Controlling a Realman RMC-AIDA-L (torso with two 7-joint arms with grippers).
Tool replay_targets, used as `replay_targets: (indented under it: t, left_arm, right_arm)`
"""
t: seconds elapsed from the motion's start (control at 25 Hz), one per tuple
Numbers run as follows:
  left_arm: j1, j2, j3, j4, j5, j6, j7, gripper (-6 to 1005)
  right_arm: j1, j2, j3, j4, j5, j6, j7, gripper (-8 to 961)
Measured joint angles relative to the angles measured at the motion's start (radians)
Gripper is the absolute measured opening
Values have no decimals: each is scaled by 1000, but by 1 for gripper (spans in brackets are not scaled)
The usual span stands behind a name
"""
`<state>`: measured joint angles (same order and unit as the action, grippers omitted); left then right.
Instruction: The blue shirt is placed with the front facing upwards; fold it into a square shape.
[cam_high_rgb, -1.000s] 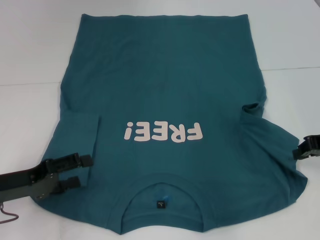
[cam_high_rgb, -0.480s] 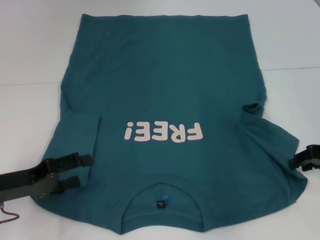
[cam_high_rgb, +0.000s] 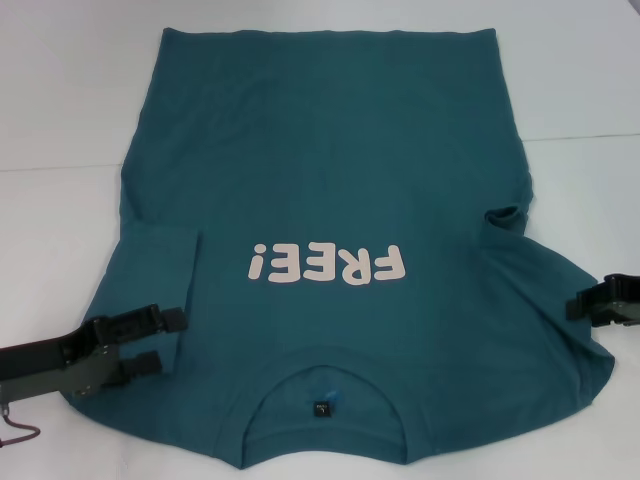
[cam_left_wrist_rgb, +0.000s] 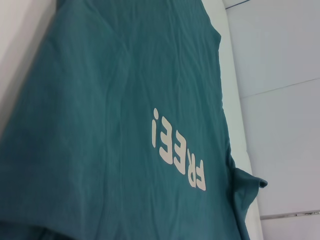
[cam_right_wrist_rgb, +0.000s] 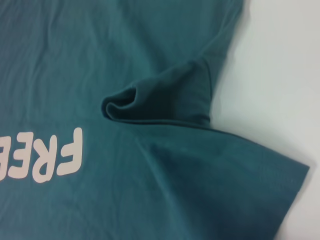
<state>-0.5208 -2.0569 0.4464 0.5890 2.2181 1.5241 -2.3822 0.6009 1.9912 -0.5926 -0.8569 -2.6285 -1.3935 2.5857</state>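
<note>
- Spread across most of the head view, the blue shirt (cam_high_rgb: 330, 200) lies front up on the white table (cam_high_rgb: 60, 90), its hem along the top of the frame and its ribbed collar (cam_high_rgb: 325, 385) at the bottom centre.
- The pale "FREE!" print (cam_high_rgb: 326, 264) reads upside down just below the middle of the frame, with a small dark neck label (cam_high_rgb: 320, 408) inside the collar.
- At the lower left of the head view, the left gripper (cam_high_rgb: 160, 342) sits over the shirt's shoulder edge, its two dark fingers (cam_high_rgb: 150, 322) parted with teal cloth showing between them; whether they touch the fabric cannot be told.
- One sleeve (cam_high_rgb: 160, 262) lies folded inward onto the body just above that gripper.
- At the right edge of the head view, a little below the middle, the right gripper (cam_high_rgb: 585, 306) reaches in over the other sleeve (cam_high_rgb: 545, 290); only its dark tip shows, and I cannot tell whether its fingers are apart or together.
- The armpit fold (cam_right_wrist_rgb: 155, 100) in the right wrist view is bunched into a raised pucker, with the sleeve fanning out flat toward the lower right of that frame.
- The left wrist view shows the shirt's chest lying smooth, the print (cam_left_wrist_rgb: 177, 150) running diagonally through the centre.
</note>
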Motion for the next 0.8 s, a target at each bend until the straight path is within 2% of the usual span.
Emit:
replay_targets:
  t: [0.36, 0.8]
  left_arm:
    - [1, 0, 0, 0, 0, 0, 0, 946]
    - [-3, -1, 0, 0, 0, 2, 0, 946]
  right_arm:
    - [-5, -9, 12, 60, 25, 9, 3, 400]
    - [-19, -4, 51, 55, 66, 38, -3, 398]
